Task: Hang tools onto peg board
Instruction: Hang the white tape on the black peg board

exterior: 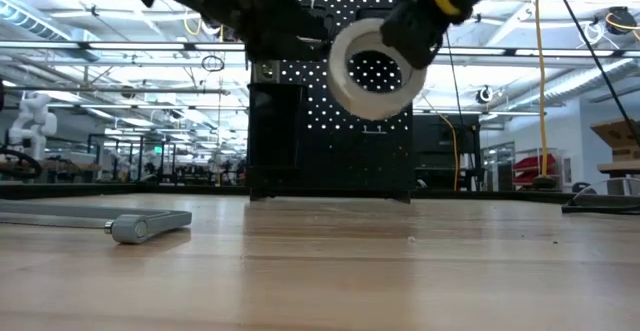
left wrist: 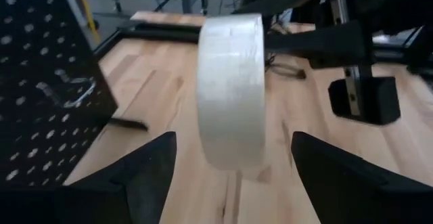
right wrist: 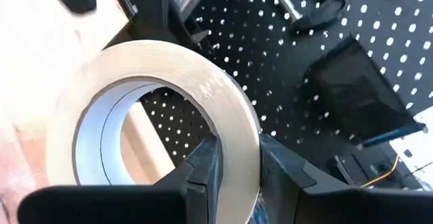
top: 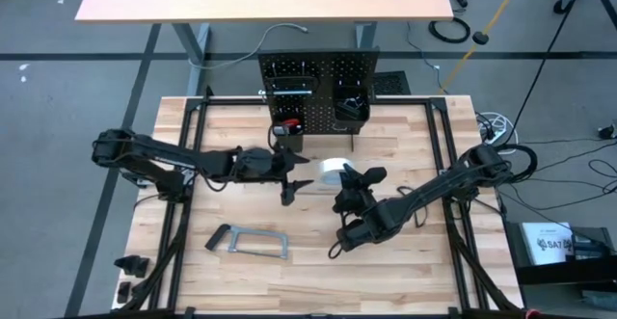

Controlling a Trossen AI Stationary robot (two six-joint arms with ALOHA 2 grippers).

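Observation:
The white tape roll [top: 333, 172] hangs upright on edge above the table's middle, in front of the black peg board [top: 318, 73]. Through its hole, the low view shows the peg board [exterior: 300, 121]. My right gripper [right wrist: 240, 176] is shut on the roll [right wrist: 169, 95]. My left gripper [left wrist: 233, 176] reaches in from the table's left and is open. Its two fingers stand on either side of the roll [left wrist: 230, 88] without touching it. A grey hacksaw [top: 249, 242] lies flat on the near left of the table. My right gripper pinches the roll's band [right wrist: 237, 149] between its two fingers, one inside the hole and one on the outer curved face, at the rim nearest the arm. It comes roughly level from the table's right near side. The roll is lifted clear of the table, upright, with its hole facing the near edge [exterior: 375, 68].
The peg board carries two black bins [top: 349, 107] and hooks, with a red-handled tool [top: 286, 126] at its foot. The grey hacksaw's end [exterior: 150, 226] rests on the near left tabletop. Small dark parts [top: 130, 261] lie by the left edge.

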